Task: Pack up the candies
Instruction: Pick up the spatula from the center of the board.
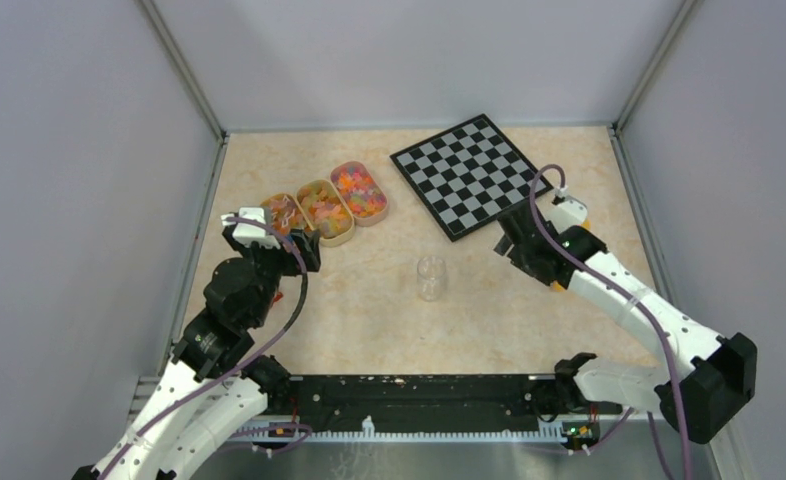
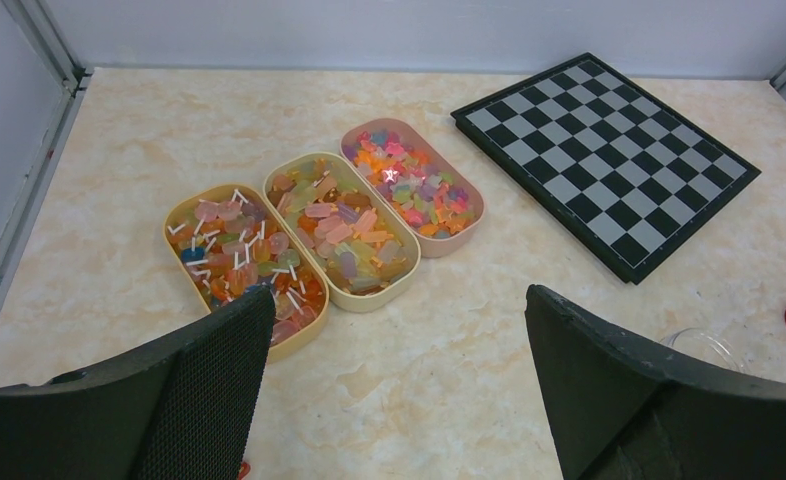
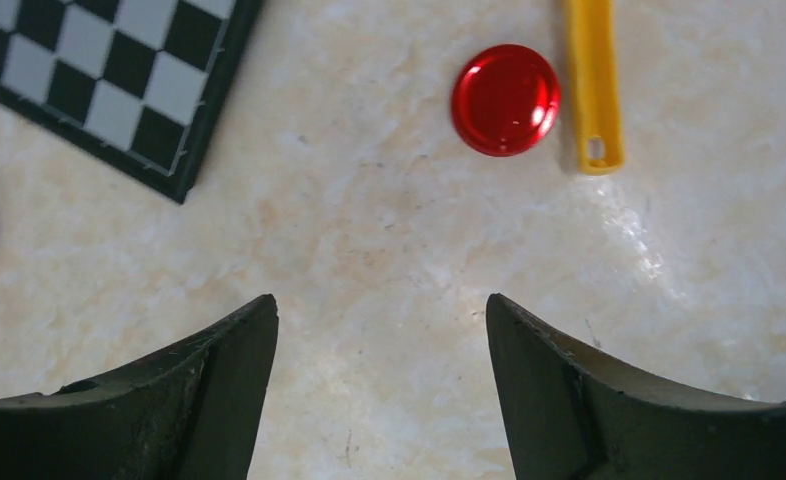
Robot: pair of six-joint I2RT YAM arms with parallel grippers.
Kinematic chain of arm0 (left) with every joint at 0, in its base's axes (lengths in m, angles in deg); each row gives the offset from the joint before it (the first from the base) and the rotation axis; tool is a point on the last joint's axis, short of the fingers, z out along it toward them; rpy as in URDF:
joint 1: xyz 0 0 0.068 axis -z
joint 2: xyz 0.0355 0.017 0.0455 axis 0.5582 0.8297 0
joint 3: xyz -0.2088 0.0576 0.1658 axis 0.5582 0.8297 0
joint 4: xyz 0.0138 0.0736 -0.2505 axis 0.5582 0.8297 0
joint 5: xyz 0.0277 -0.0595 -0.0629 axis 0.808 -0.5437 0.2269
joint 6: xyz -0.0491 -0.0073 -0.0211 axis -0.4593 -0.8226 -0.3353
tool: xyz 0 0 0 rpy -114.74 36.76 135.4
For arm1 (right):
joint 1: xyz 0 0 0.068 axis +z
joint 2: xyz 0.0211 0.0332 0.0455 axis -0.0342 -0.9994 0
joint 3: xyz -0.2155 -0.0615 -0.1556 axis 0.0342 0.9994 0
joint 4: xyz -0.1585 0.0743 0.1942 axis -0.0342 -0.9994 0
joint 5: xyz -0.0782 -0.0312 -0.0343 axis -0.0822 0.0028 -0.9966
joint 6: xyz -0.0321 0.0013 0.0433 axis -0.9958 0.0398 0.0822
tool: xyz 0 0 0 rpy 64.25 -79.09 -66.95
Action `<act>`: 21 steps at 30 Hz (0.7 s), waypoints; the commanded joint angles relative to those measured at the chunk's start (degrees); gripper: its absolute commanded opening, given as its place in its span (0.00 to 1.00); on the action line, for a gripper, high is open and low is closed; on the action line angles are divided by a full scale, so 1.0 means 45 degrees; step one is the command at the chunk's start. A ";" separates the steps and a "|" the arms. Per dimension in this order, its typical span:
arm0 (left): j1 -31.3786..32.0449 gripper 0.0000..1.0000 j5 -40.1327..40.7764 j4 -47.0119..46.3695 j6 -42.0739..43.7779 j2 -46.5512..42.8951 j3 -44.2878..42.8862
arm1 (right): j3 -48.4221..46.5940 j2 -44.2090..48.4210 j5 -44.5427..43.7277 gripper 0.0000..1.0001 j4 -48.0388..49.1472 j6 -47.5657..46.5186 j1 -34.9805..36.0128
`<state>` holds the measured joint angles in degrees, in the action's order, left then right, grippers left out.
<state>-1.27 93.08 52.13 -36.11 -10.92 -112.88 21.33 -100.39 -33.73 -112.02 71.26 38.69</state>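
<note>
- The candies (image 2: 329, 215) are seen in three trays (image 2: 369, 303) at the tabletop's (image 1: 369, 320) left rear; none is judged packed.
- The clear jar (image 1: 431, 277) stands mid-tabletop, apparently empty; its red lid (image 3: 506, 99) lies off beside the scoop (image 3: 594, 85).
- The left claw (image 2: 397, 300) and the right claw (image 3: 381, 300) are held wide, empty.

Lab test cell: grey panel walls (image 1: 69, 150) enclose a marble-look table (image 1: 369, 330).

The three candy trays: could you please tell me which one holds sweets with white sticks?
The yellow tray at the row's left end, nearest the left gripper: its candies have white sticks; the middle tray and pink tray show none.
</note>
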 commanded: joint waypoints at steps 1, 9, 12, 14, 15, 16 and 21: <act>-0.0008 0.99 -0.0108 -0.0424 -0.0117 0.0035 0.0070 | 0.0513 -0.0563 -0.0327 0.74 -0.1681 0.2437 -0.1041; 0.0000 0.99 -0.0059 -0.0414 -0.0103 0.0145 0.0085 | 0.1475 -0.1877 0.0542 0.65 -0.1503 0.2953 -0.3134; -0.0013 0.99 -0.0081 -0.0411 -0.0085 0.0185 0.0071 | 0.1769 -0.2462 0.0251 0.59 -0.1271 0.2859 -0.3974; 0.0006 0.99 -0.0089 -0.0403 -0.0083 0.0203 0.0054 | 0.1935 -0.2704 0.0115 0.54 -0.0566 0.2310 -0.4507; -0.0006 0.99 -0.0069 -0.0374 -0.0083 0.0196 0.0042 | 0.1994 -0.2775 0.0072 0.49 -0.0140 0.1900 -0.4710; -0.0002 0.99 -0.0052 -0.0368 -0.0083 0.0176 0.0050 | 0.2053 -0.2833 -0.0021 0.47 0.0162 0.1573 -0.4845; 0.0000 0.99 -0.0002 -0.0342 -0.0103 0.0080 0.0055 | 0.2212 -0.2734 -0.0193 0.48 0.1628 -0.0048 -0.5343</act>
<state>-1.27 93.08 52.15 -36.11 -10.27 -112.64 31.23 -113.39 -32.71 -111.67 77.53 16.01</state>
